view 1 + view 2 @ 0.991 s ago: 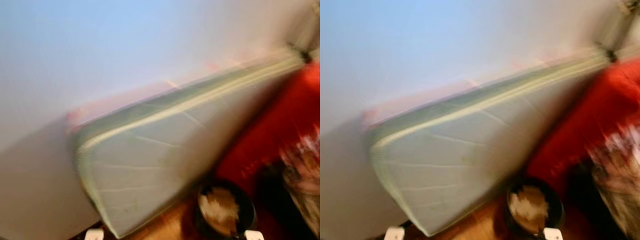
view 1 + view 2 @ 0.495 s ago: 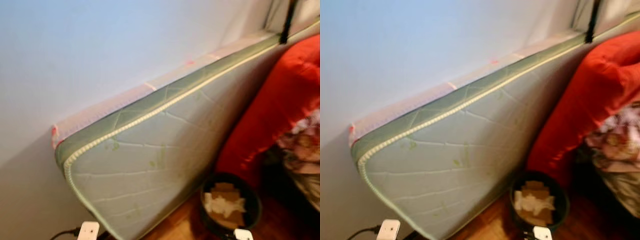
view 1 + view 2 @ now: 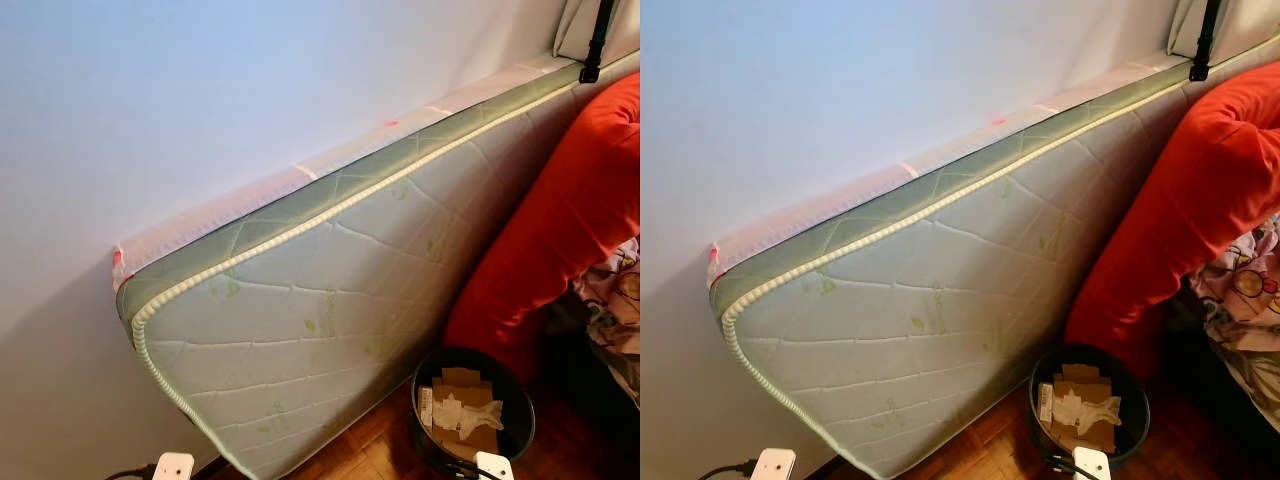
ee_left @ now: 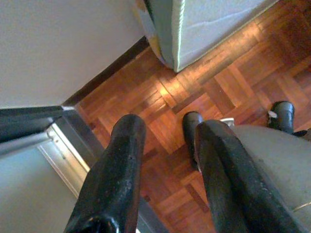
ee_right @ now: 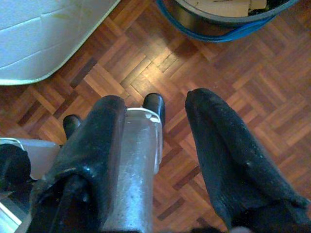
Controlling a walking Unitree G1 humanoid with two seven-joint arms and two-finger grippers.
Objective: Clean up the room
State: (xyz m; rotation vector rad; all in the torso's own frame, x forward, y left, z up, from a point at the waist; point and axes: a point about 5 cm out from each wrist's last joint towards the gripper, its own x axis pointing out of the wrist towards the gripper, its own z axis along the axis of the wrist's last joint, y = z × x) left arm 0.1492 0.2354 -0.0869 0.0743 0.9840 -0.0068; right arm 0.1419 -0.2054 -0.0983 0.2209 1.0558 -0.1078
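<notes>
A pale green quilted mattress (image 3: 300, 330) stands on its long edge, leaning against the white wall. At its right foot a black waste bin (image 3: 520, 415) holds cardboard pieces and crumpled paper (image 3: 458, 413). My left gripper (image 4: 169, 127) hangs open over the parquet near the mattress corner (image 4: 194, 29), with nothing between its fingers. Over the floor just short of the bin (image 5: 223, 22) hangs my right gripper (image 5: 154, 101), also open and holding nothing.
A big red cushion (image 3: 560, 240) leans on the mattress at the right, with patterned bedding (image 3: 615, 310) below it. A dark skirting board (image 4: 104, 73) and a metal door frame (image 4: 63, 141) lie by the left gripper. My feet (image 5: 154, 104) stand on the parquet.
The camera has swung and steadied: the blur is gone and the whole picture has shifted slightly. The mattress, bin and cushion have not moved.
</notes>
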